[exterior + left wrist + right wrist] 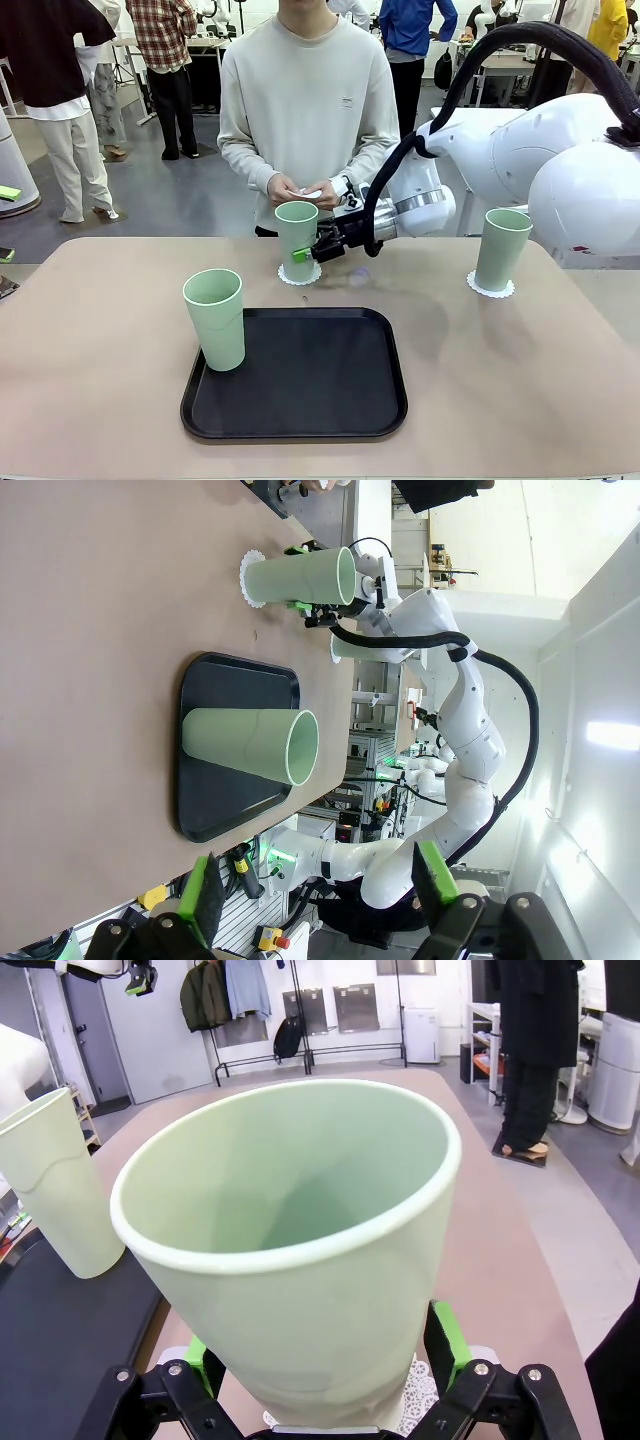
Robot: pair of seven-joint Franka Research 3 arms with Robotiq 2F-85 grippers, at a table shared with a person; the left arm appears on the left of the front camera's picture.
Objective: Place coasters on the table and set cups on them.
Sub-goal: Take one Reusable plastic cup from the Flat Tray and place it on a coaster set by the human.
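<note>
A pale mint-green cup (297, 238) stands upright on a white lacy coaster (299, 274) on the beige table (100, 300), between the fingers of the right claw (312, 250). This claw is spread wide around the lower part of the cup. In its wrist view one green pad (446, 1344) stands just clear of the cup wall. The other pad is partly hidden behind the cup, so contact on that side cannot be told. The coaster's scalloped edge shows beneath the cup, just under the claw.

A second cup (503, 248) stands upright on its own coaster (490, 289), well apart from the right claw on the robot's right side, near the white arm. A third cup (215, 318) stands upright on the left edge of a black tray (300, 400), which lies nearer the robot than the right claw and just to its left.

Beyond the right claw, at the far side of the table, a person stands with both hands (290, 187) together, holding a small white thing (312, 191) too small to make out.

The left claw (320, 895) has its fingers wide apart with nothing between them. The tray with its cup lies well ahead of it, and the cup held between the right claw's fingers is farther off again.
</note>
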